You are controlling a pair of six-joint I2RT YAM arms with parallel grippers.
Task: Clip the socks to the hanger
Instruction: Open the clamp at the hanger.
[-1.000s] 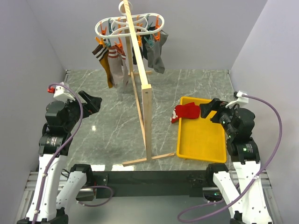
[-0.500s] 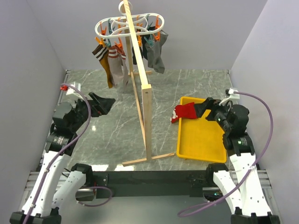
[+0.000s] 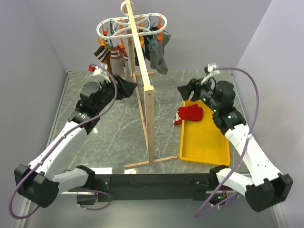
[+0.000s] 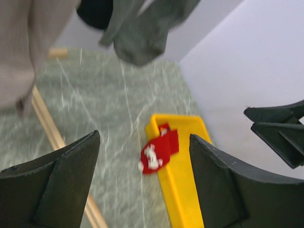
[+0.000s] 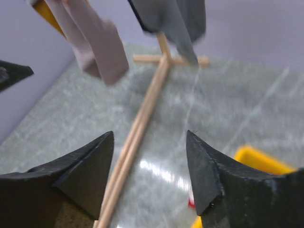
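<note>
**Item: socks** (image 3: 189, 114). Red pair, bunched together. They lie across the far left rim of the yellow tray (image 3: 205, 142), partly inside it and partly over the table (image 3: 104, 137). Nothing is holding them.

**Item: hanger** (image 3: 130, 26). White rings hung at the top of the wooden rack (image 3: 144, 90), with grey and striped socks already clipped on. Whether a clip is free is hard to tell at this distance.

**Item: left hand** (image 3: 129, 87). Fingers spread and empty. It is raised beside the rack, looking across at the socks.

**Item: right hand** (image 3: 183, 90). Fingers spread and empty. It hangs above the tray's far corner, pointing toward the rack.

**Step in hand:** approach; the pickup has not begun.

**Next move:** probably both hands rise to the hanger, leaving the red socks where they lie. One hand would be needed to squeeze a clip open.

**Change over the last second:**
- Both arms have swung forward and up from folded poses near their bases.
- The right hand has left its spot just beside the socks.
- The socks have not shifted.
</note>
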